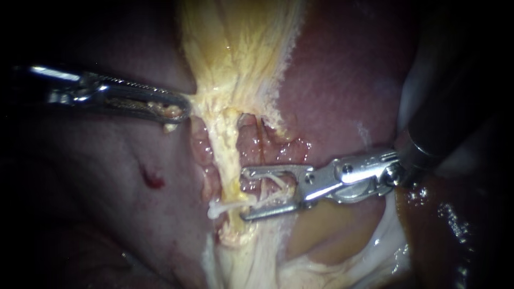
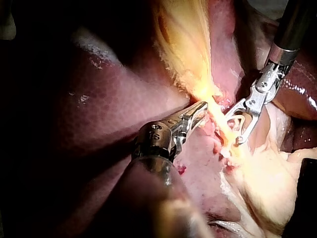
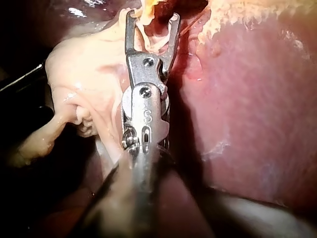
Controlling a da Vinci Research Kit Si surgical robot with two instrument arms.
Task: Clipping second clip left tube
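Endoscope view: the left instrument reached in nearly level from the left. Its jaws were clamped on the edge of the yellow tissue, holding it taut. The right instrument entered from the right with its jaws apart, their tips at the left tube, a pale cord lying over the liver. A small white piece, perhaps a clip, crossed the tube close to the lower jaw's tip. The step looked like positioning for a clip, not yet closed. Next, the jaws probably needed to advance until the tube sat fully between them, then squeeze.

Left wrist view: the left instrument pinched the yellow tissue ahead of it, and the other instrument's spread jaws flanked the tube beyond.

Right wrist view: the right instrument pointed straight ahead, jaws spread, with pale tissue between them. Whether the tube lay fully inside could not be told.
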